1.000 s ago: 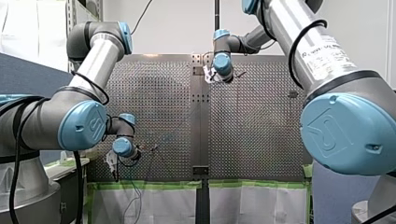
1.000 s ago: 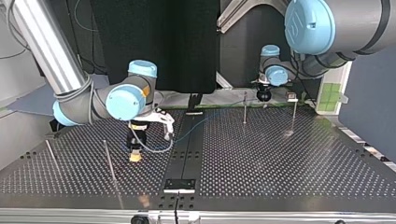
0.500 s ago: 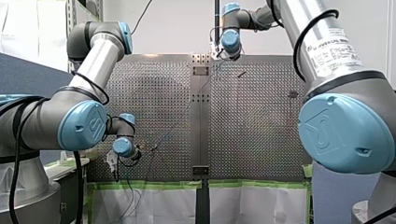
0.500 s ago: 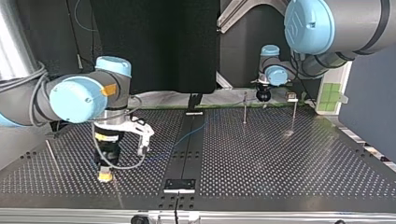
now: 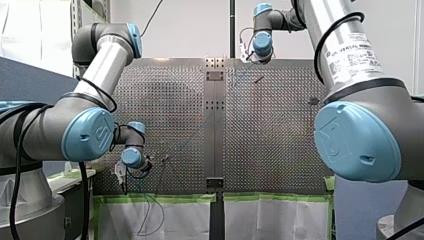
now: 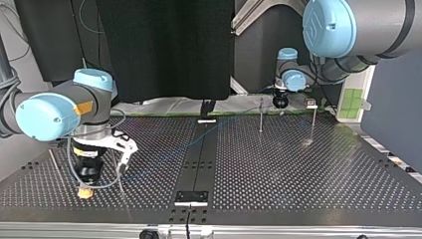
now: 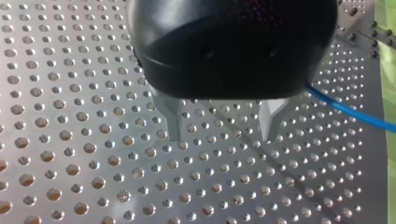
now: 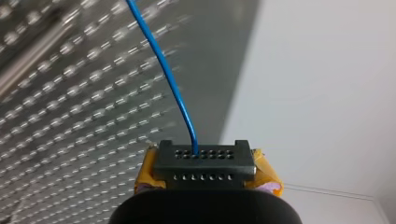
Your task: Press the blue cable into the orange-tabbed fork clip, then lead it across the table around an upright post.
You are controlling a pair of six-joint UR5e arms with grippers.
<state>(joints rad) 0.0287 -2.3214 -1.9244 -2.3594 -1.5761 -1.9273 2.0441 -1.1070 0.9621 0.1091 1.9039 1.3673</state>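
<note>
In the right wrist view, my right gripper (image 8: 203,158) with yellow pads is shut on the thin blue cable (image 8: 163,65), which leads away from it over the perforated table. In the top view that gripper (image 6: 85,191) hangs low near the front left, and the cable (image 6: 199,141) trails back toward an upright post (image 6: 260,115). My left gripper (image 7: 222,135) stands open just above the plate with nothing between its metal fingers; the cable (image 7: 350,112) passes beside it. In the top view it (image 6: 280,102) sits at the back, right of centre. I cannot make out the fork clip clearly.
A second thin post (image 6: 313,122) stands at the top view's far right. Another post (image 6: 118,174) rises close to my right gripper, and a slanted rod (image 6: 53,164) is at the left. A dark centre strip (image 6: 196,164) splits the table.
My right arm has carried the cable toward the top view's left and nearer the front edge, drawing it out longer. My left arm has stayed put.
</note>
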